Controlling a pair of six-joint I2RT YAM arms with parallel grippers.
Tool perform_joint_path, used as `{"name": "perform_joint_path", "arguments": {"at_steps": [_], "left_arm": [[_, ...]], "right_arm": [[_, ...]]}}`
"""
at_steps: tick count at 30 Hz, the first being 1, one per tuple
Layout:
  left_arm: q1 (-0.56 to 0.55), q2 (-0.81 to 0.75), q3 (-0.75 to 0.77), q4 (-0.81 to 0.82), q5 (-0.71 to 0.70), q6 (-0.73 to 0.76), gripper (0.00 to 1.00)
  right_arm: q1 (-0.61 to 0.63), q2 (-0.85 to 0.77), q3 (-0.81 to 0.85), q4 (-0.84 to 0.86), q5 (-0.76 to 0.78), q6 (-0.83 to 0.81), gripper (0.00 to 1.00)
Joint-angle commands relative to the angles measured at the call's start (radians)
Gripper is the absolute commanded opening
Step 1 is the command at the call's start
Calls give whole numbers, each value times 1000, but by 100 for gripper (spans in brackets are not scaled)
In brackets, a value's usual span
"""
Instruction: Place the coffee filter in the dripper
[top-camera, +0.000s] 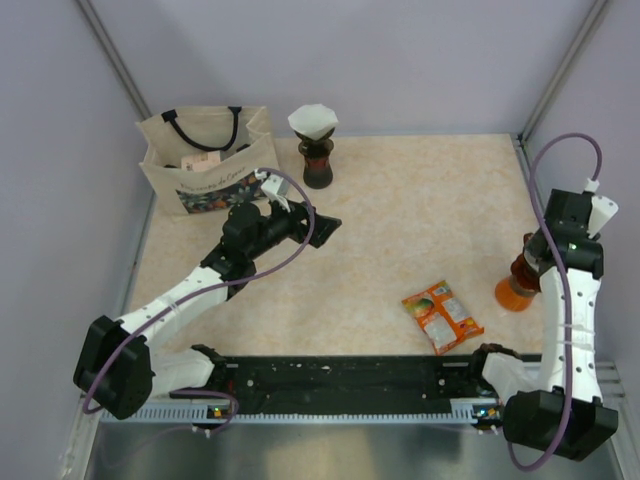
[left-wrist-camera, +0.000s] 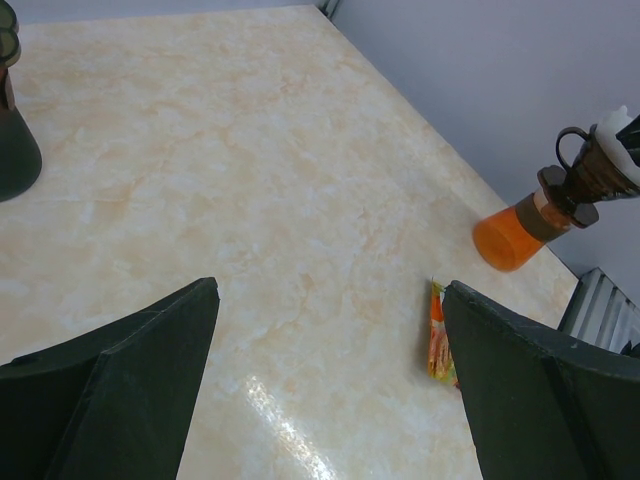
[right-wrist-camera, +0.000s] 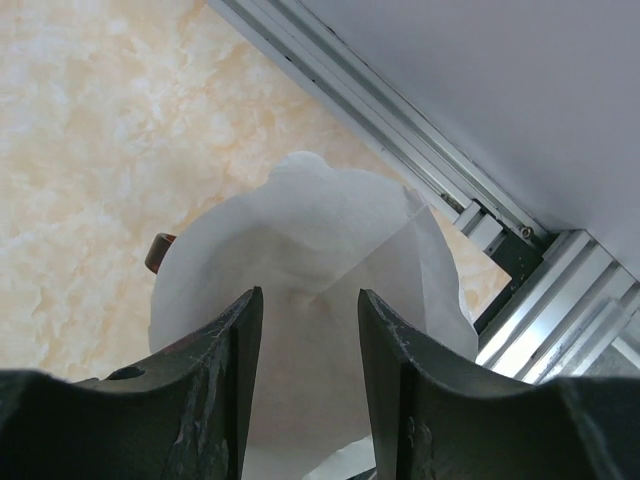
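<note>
A dark olive-green dripper (top-camera: 317, 150) stands on a dark carafe at the back middle, with a white paper filter (top-camera: 313, 121) in its top. Its edge shows at the far left of the left wrist view (left-wrist-camera: 8, 45). At the right edge, a brown dripper (left-wrist-camera: 590, 170) sits on an orange carafe (top-camera: 512, 293) and holds a second white filter (right-wrist-camera: 320, 230). My right gripper (right-wrist-camera: 310, 295) is right above that filter, jaws apart and not pinching the paper. My left gripper (top-camera: 325, 222) is open and empty over the table's left middle.
A beige tote bag (top-camera: 205, 160) with black handles stands at the back left, just behind my left wrist. An orange snack packet (top-camera: 442, 315) lies flat near the front right. A metal rail (right-wrist-camera: 420, 150) runs along the table's right edge, beside the orange carafe.
</note>
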Motion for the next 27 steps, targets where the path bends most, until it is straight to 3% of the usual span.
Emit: {"name": "perform_joint_path", "arguments": {"at_steps": [1,7,9,12,14,20,24,27], "left_arm": [[1,7,5,51,21,14,99],[0,4,5,54,26,8,99],[0,1,6,51,23,8,99],[1,-2,17,31,6,8,99],[0,-8,31,-6,-29,-2,99],[0,-69,78,-218,-179,-8,99],[0,-175,80,-346,-296,-22,99],[1,-230,115,-530,-466,-22,99]], "right_arm": [[-12,-26,73,-2,19,-2,44],[-14,-57,147,-8,-7,-13,46],[-12,-78,184,4,-79,-39,52],[-14,-110,234,59,-228,-62,74],[-12,-118,251,94,-363,-67,99],[-14,-91,189,269,-714,-16,99],[-12,-94,44,541,-923,59,99],[-14,-94,-32,666,-960,135,99]]}}
